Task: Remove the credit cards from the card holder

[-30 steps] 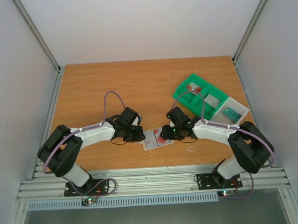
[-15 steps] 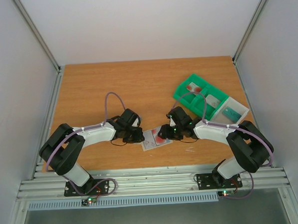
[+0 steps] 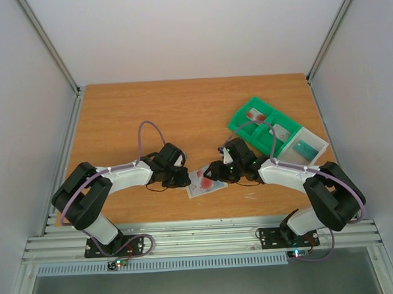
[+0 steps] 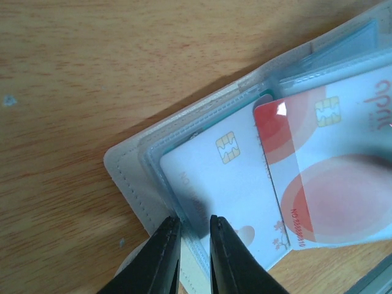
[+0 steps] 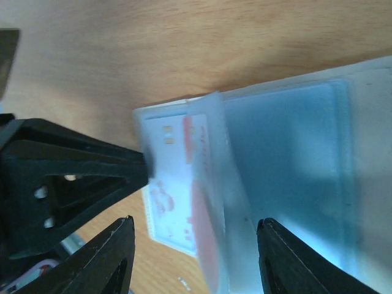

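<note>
Two thin, stiff, slick credit cards [image 4: 214,184] sit in the card holder [image 4: 131,177]. My left gripper [image 4: 195,245] clamps its soft edge; my right gripper [image 5: 196,257] gapes. Best hold, I judge: the red card [image 4: 331,184] by its corner.

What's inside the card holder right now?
The card holder shows a white chip card in a clear sleeve, with a red-circled card overlapping it. Anything beneath them is covered.

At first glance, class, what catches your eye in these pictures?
The open card holder lies at the near middle of the table, the left end effector pinching its edge. A red-and-white card shows in its clear pockets. A bright green tray sits toward the far right.
</note>
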Tool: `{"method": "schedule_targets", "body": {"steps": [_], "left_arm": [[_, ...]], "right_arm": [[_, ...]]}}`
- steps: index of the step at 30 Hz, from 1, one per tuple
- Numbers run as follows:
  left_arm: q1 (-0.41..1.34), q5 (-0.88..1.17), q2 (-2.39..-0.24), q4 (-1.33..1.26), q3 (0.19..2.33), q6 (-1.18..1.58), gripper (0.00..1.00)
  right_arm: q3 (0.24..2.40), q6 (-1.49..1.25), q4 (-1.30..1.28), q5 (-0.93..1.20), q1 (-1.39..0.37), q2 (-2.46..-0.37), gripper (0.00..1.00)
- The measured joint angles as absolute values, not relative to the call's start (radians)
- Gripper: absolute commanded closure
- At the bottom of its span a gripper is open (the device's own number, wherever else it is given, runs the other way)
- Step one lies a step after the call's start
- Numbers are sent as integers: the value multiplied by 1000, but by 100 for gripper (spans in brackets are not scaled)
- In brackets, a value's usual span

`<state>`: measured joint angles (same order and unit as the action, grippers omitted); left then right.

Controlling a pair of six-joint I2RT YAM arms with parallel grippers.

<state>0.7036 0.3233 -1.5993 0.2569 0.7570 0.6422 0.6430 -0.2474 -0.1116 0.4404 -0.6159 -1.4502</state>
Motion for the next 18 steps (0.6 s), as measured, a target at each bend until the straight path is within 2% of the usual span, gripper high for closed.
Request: {"method": "schedule_targets", "body": {"steps": [18], "left_arm": [[704, 324, -1599, 251, 757, 643, 85]], "right_arm": [[614, -311, 47, 588, -616, -1448, 44]]}}
